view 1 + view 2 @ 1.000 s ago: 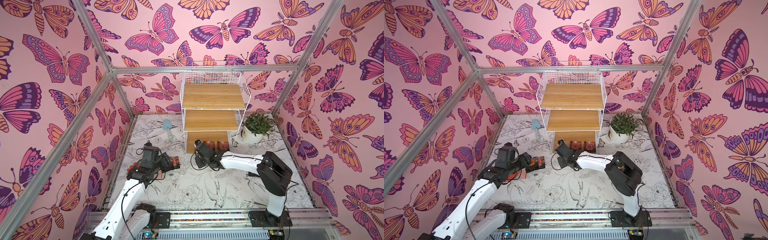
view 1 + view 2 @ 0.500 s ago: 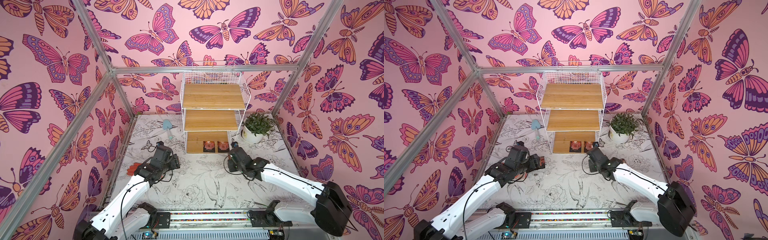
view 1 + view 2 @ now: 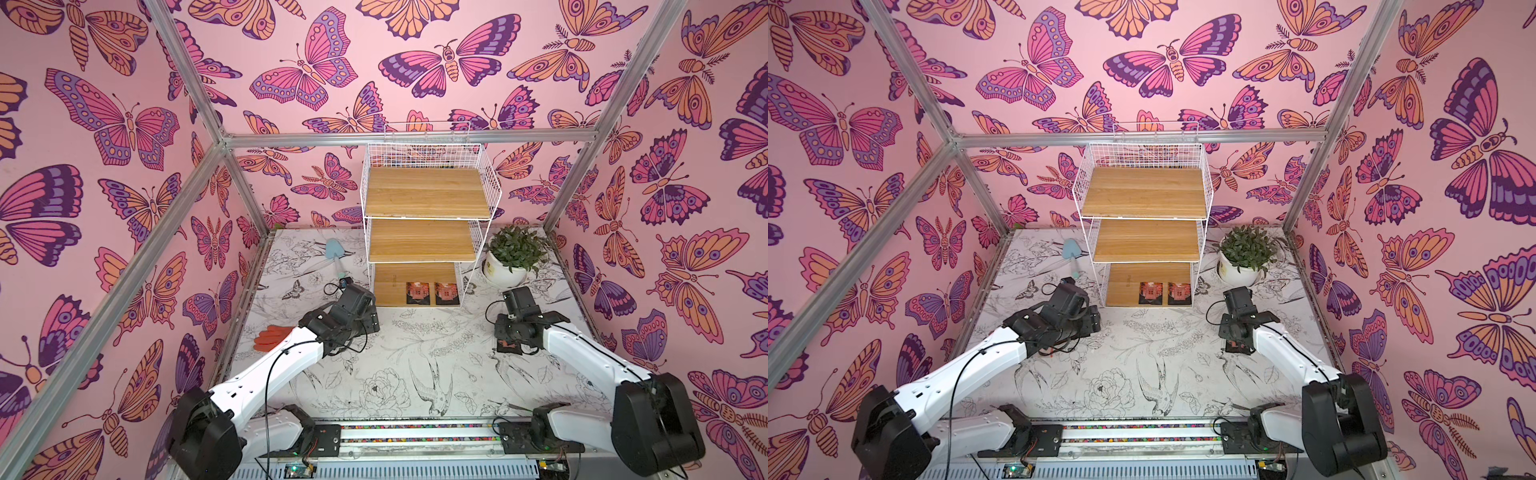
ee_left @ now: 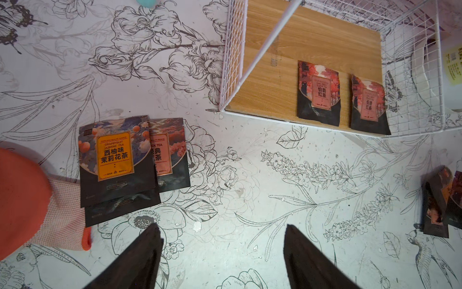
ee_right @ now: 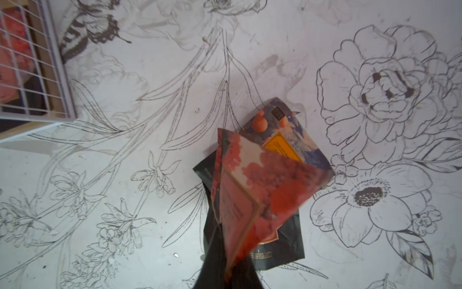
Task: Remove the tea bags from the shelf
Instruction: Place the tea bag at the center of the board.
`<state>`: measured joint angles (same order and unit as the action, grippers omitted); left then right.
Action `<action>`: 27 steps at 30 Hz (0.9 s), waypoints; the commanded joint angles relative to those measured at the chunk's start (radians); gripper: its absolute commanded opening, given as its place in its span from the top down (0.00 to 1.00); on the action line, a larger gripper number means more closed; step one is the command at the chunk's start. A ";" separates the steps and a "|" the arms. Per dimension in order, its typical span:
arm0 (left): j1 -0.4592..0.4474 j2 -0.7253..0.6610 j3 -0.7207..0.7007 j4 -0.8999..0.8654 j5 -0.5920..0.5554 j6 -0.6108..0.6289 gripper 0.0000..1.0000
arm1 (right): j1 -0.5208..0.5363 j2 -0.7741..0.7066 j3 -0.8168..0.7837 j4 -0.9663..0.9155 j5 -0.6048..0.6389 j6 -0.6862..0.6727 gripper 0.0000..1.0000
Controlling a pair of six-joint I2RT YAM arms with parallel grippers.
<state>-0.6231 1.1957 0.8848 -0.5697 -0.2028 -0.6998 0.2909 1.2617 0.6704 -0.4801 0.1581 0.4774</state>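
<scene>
Swung away from the shelf (image 3: 428, 193), the right claw (image 5: 226, 270) is clamped on a red tea bag (image 5: 265, 190) above others on the tabletop (image 5: 125, 225). The left claw (image 4: 221, 229) gapes empty near the shelf, where two tea bags (image 3: 417, 292) lie on its bottom board.

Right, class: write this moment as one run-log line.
left gripper: open, empty | right gripper: shut on red tea bag | shelf: two tea bags on bottom board
</scene>
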 commanded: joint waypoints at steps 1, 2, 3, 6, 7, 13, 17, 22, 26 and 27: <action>-0.006 0.021 0.023 0.010 -0.014 -0.009 0.20 | -0.034 0.017 0.017 -0.020 -0.034 0.030 0.92; -0.007 0.026 0.025 0.013 -0.012 -0.009 0.20 | -0.039 0.017 0.013 -0.023 -0.033 0.035 0.85; -0.008 0.031 0.025 0.016 -0.009 -0.008 0.20 | -0.042 0.011 0.009 -0.025 -0.033 0.037 0.80; -0.012 0.043 0.023 0.023 -0.004 -0.007 0.20 | -0.044 -0.017 0.002 -0.035 -0.018 0.042 0.67; -0.011 0.045 0.022 0.023 -0.004 -0.008 0.20 | -0.044 -0.026 0.004 -0.043 -0.011 0.043 0.62; -0.023 0.052 0.024 0.028 -0.009 -0.009 0.20 | -0.045 -0.081 0.018 -0.101 0.024 0.042 0.36; -0.061 0.084 0.047 0.030 -0.038 -0.007 0.20 | -0.045 -0.141 0.021 -0.122 0.054 0.043 0.26; -0.152 0.193 0.114 0.066 -0.120 0.019 0.17 | -0.045 -0.196 0.026 -0.124 0.050 0.041 0.23; -0.187 0.310 0.190 0.105 -0.119 0.031 0.15 | -0.045 -0.214 0.031 -0.118 0.037 0.037 0.22; -0.193 0.337 0.209 0.114 -0.116 0.035 0.15 | -0.045 -0.218 0.031 -0.116 0.034 0.036 0.22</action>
<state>-0.8043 1.4765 1.0492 -0.4942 -0.2874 -0.6868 0.2501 1.0580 0.6720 -0.5739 0.1860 0.5194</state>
